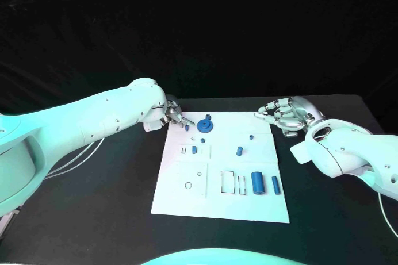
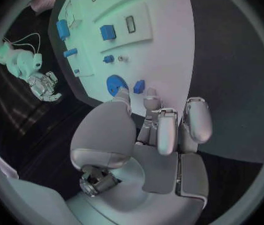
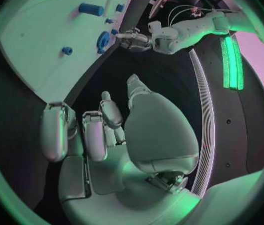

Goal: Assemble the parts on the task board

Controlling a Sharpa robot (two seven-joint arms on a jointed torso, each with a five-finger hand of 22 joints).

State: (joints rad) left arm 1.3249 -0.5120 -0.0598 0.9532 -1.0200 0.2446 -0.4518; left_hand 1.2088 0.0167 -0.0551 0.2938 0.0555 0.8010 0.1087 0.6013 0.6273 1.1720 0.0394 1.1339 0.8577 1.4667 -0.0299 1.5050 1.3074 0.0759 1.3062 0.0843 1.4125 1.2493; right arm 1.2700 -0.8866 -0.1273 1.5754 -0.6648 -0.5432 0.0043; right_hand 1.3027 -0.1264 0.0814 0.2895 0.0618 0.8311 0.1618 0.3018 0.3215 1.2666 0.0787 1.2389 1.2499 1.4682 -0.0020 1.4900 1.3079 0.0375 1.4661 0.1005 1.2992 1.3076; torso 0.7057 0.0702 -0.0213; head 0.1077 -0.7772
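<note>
- Left hand: released, fingers apart, at the far left corner of the task board.
- Right hand: released, grasping nothing, off the far right corner.
- Blue disc just beside left fingertips; other parts on the board, mid-counter.

board: white rectangular plate — flat on the black table, its near edge skewed a little
round part: blue disc with a raised hub, lying at the far left of the board
small pegs: blue, several — standing upright mid-board
cylinders: two blue rods, the thicker one left of the thinner, lying at the near right beside rectangular outlines
</note>
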